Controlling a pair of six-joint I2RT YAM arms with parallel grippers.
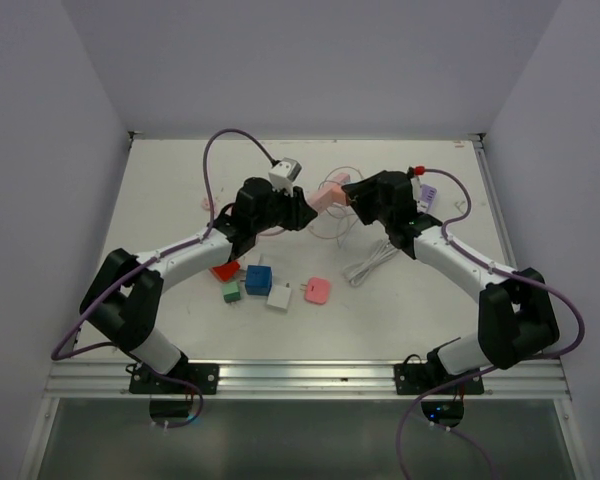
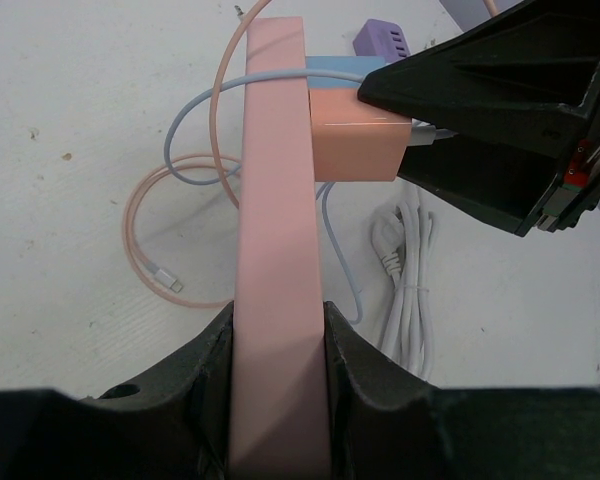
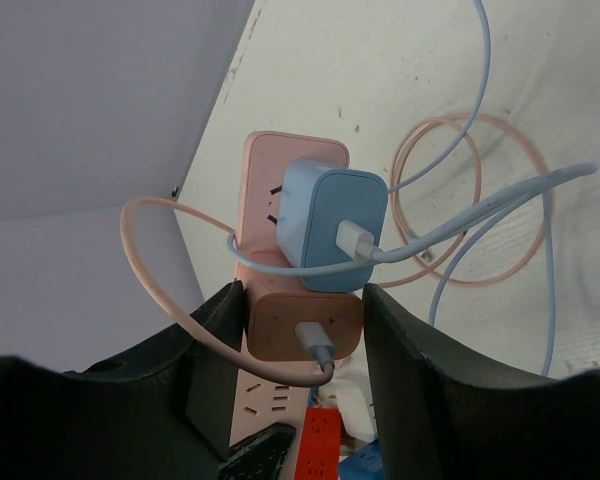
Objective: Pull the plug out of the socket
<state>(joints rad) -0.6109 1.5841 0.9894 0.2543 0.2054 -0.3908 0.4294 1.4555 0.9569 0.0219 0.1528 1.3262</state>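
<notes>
The socket is a long pink power strip (image 2: pixel 275 200) (image 3: pixel 280 150) (image 1: pixel 325 196), held off the table. My left gripper (image 2: pixel 277 320) (image 1: pixel 295 207) is shut on its near end, jaws pressed to both sides. A pink plug (image 2: pixel 355 135) (image 3: pixel 300 325) with a cable in its back sits in the strip, and a light blue plug (image 3: pixel 330 225) (image 2: pixel 330 68) sits beside it. My right gripper (image 3: pixel 305 300) (image 1: pixel 357 197) has one finger against each side of the pink plug, shut on it. In the left wrist view its black fingers (image 2: pixel 480 80) flank the plug's outer end.
A bundled white cable (image 1: pixel 372 262) (image 2: pixel 410 280) lies below the strip. Loose adapters lie near the left arm: red (image 1: pixel 223 270), blue (image 1: pixel 258 279), green (image 1: pixel 230 291), white (image 1: pixel 279 298), pink (image 1: pixel 318 290). A purple strip (image 1: pixel 428 195) is at the back right. A pink cable coil (image 2: pixel 155 240) lies on the table.
</notes>
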